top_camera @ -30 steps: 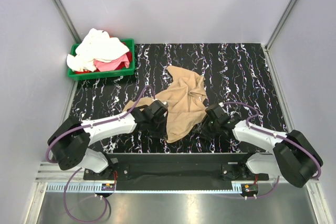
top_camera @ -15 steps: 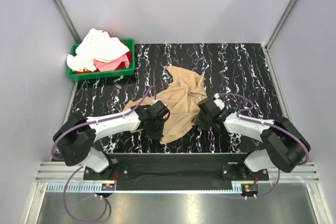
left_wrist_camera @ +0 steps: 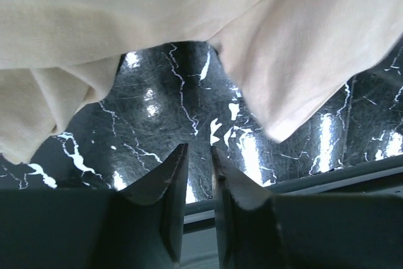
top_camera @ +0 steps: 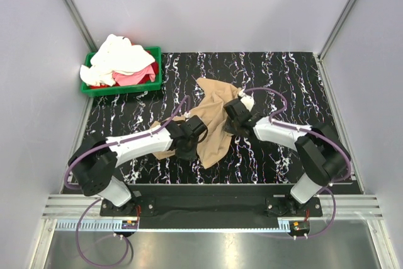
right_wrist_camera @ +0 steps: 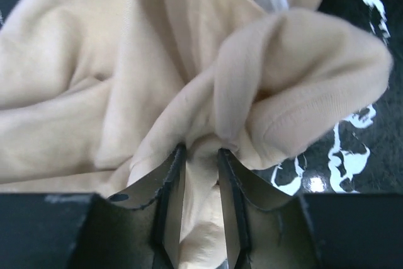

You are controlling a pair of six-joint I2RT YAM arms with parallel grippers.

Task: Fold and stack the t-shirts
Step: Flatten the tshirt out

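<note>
The tan-khaki t-shirt [top_camera: 214, 108] lies crumpled mid-table on the black marbled top. My right gripper [top_camera: 232, 118] sits at its right side, shut on a bunched fold of the tan fabric [right_wrist_camera: 94, 92], which fills the gap between its jaws [right_wrist_camera: 201, 152]. My left gripper [top_camera: 189, 135] rests at the shirt's lower left. In the left wrist view its jaws [left_wrist_camera: 198, 149] stand slightly apart with nothing between them, and the tan cloth [left_wrist_camera: 189, 4] hangs just beyond the tips. The cream-white t-shirt [top_camera: 119, 55] and the pink-red one [top_camera: 135, 78] are heaped in the bin.
A small green bin [top_camera: 154, 70] stands at the table's far left corner. Grey walls close in the table on three sides. The table's near edge and a metal rail [top_camera: 214, 187] run just behind my left gripper.
My left gripper has opened and let go of the tan shirt. The right gripper has carried its fold up and to the left, over the shirt, and has closed tighter.
</note>
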